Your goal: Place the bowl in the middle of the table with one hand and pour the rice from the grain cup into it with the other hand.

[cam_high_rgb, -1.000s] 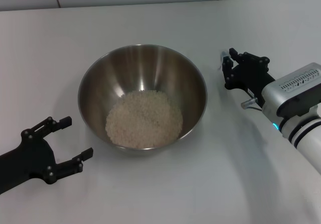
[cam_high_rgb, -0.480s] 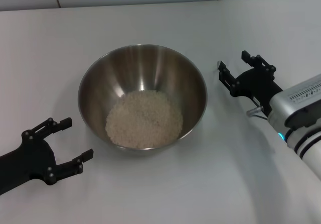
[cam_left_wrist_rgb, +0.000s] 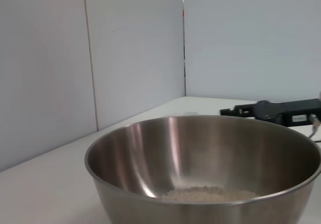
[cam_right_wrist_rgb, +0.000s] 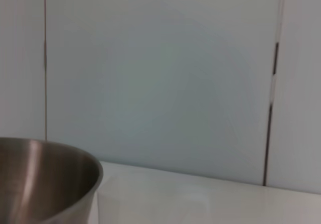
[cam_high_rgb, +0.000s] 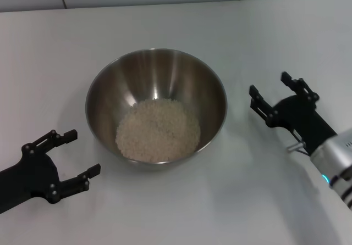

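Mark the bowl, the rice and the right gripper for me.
bowl (cam_high_rgb: 104, 94): head view, bare steel on its inner wall.
rice (cam_high_rgb: 158, 130): head view, middle of the pile inside the bowl.
right gripper (cam_high_rgb: 273, 94): head view, gap midway between its open fingertips.

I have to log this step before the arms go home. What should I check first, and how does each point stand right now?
1. Rice is inside the bowl: ok.
2. Bowl stands upright near the middle of the table: ok.
3. No spilled grains visible around the bowl: ok.
4. Left gripper open, holding nothing, apart from the bowl: ok.
5. Right gripper open, holding nothing, apart from the bowl: ok.
6. Grain cup set down upright somewhere safe: cannot tell, no view shows it clearly.
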